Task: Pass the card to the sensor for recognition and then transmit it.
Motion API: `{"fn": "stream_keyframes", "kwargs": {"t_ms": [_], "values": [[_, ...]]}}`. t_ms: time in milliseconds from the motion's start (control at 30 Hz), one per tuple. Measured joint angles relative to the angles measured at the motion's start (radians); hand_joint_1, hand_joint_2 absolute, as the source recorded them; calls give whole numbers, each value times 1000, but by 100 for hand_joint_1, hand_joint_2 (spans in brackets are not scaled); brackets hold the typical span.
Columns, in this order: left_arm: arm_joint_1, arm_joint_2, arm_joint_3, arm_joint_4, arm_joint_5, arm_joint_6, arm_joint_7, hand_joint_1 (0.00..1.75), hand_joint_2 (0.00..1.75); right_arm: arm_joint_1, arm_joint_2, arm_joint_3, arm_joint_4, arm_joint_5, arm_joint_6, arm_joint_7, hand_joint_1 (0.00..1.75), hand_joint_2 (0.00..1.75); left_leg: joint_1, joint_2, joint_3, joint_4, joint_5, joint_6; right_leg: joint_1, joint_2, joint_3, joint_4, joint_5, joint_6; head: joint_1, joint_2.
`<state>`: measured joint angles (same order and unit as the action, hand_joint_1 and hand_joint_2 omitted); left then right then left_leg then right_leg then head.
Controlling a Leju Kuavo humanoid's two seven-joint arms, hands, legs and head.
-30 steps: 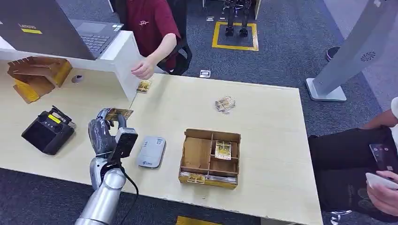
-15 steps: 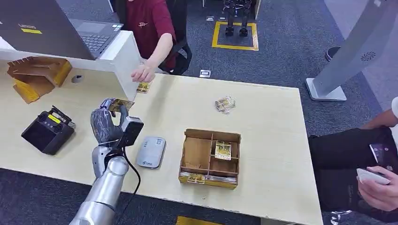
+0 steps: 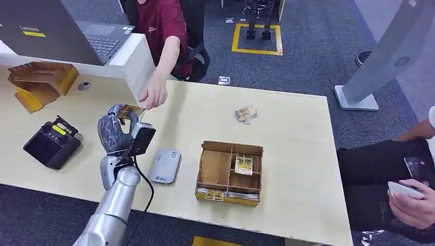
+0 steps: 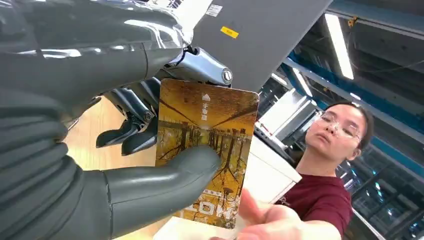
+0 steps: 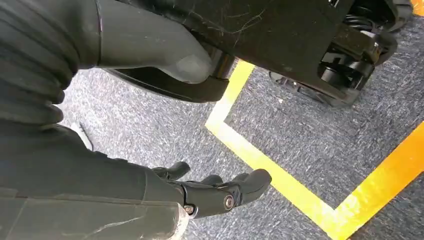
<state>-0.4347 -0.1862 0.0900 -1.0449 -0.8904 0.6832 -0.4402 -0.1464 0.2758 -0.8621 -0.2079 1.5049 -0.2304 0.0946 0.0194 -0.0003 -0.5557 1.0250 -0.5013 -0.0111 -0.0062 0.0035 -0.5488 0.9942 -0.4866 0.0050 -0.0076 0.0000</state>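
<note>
Card (image 4: 207, 150) sits pinched between the thumb and fingers of the left robot hand (image 3: 117, 134), raised above the bench (image 3: 287, 133) near its far left part. A person's hand (image 3: 153, 96) in a dark red sleeve reaches to the card's far edge; actual contact cannot be told. The grey sensor (image 3: 165, 166) lies flat on the bench just right of the left arm, with a cardboard tray (image 3: 230, 172) further right. The right robot hand (image 5: 220, 192) hangs over the carpet floor, fingers apart, holding nothing.
</note>
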Motion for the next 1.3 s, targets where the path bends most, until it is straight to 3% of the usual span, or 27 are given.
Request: {"fn": "stream_keyframes", "kwargs": {"t_ms": [100,133,333,400,500,600,667,900,1100,1300], "values": [[-18,-4,19,24,-6,0,-9,175,175,-2,0,1,0,0,0,3,0,175,0,0,0,0,0,0,0,0,0,0,0,0,0,0],[-24,-8,26,32,-10,0,-15,0,175,-2,0,2,0,0,1,7,0,175,0,0,0,0,0,0,0,0,0,0,0,0,0,0],[-35,-9,29,58,97,-7,-9,0,175,-2,0,1,0,-8,-1,7,0,175,0,0,0,0,0,0,0,0,0,0,0,0,0,0],[-36,-9,26,60,146,-44,14,0,175,-2,0,1,0,-12,-3,6,0,175,0,0,0,0,0,0,0,0,0,0,0,0,0,0],[-37,-9,-1,62,185,-115,35,0,175,-2,0,1,0,-21,-5,5,0,175,0,0,0,0,0,0,0,0,0,0,0,0,0,0],[-32,-10,-48,52,247,-235,73,0,175,1,0,1,0,-34,-17,-2,0,175,0,0,-1,0,0,0,0,0,0,0,0,0,0,0],[-19,-9,-87,32,259,-271,77,0,175,3,0,0,0,-42,-21,-11,0,175,0,0,-1,0,0,0,0,0,0,0,0,0,0,0],[73,47,-262,-139,368,-524,97,0,175,16,0,-19,0,-88,-39,-39,0,175,0,0,-1,0,0,0,0,0,-1,0,0,0,0,0],[167,112,-394,-303,386,-591,51,0,175,30,-5,-47,0,-124,-52,-69,0,175,0,0,-2,0,0,0,0,1,-2,0,0,0,0,0],[256,161,-510,-417,265,-554,12,0,175,34,-9,-73,0,-148,-54,-82,0,175,0,1,-2,0,0,0,0,0,-2,0,0,0,0,0]]}}
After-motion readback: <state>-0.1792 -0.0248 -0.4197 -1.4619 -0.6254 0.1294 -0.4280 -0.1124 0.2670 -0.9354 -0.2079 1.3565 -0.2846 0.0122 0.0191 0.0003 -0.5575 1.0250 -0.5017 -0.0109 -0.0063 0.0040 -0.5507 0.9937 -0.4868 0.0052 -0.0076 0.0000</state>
